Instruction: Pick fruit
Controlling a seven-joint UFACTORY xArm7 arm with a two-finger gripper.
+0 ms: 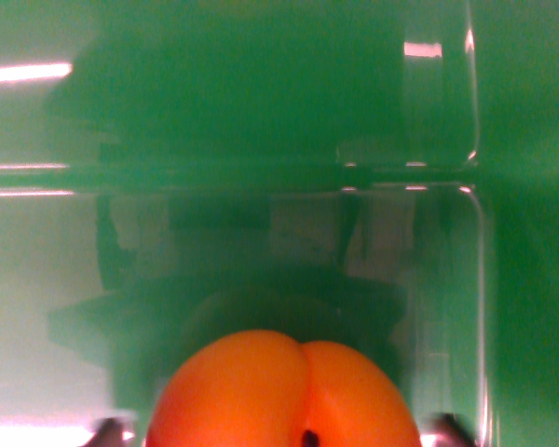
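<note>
Wrist view, near to far. An orange fruit [284, 396], creased like a peach or apricot, fills the near centre; dark gripper [278, 433] fingertips [110, 432] show only as slivers at its left and right, so whether they clamp the fruit or stand apart cannot be told; a shallow or off-centre hold on so round and smooth a body could let it roll or slip free. Beyond, a glossy green tray [503, 279] shows raised ridges marking compartments; a ridge crosses left to right; the far compartment appears to hold nothing; glare hides detail.
</note>
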